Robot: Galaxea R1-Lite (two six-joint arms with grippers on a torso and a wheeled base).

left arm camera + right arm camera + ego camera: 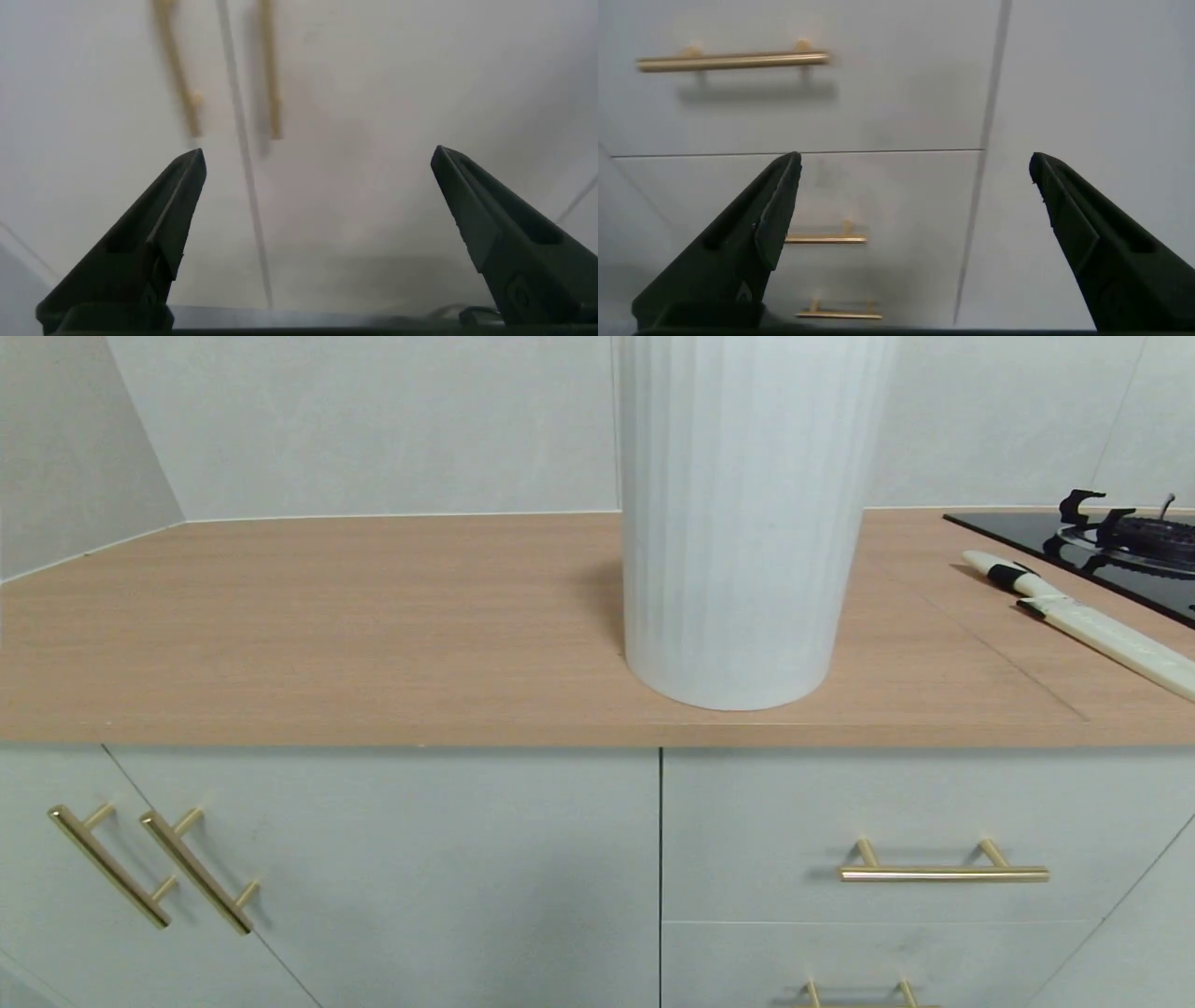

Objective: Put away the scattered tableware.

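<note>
Head view: knife (1074,618) lies loose at right, well apart from the centre holder (738,523), probably its home. Left gripper (316,154) and right gripper (913,159) gape empty, facing the cabinet (373,859).

- The left gripper (317,154) stands with its jaws spread wide; its two dark fingers (140,252) taper to narrow tips set well apart.
- The right gripper (914,159) holds the same pose: jaws wide, dark wedge-shaped fingers (1106,247) well apart, tips level with each other.
</note>
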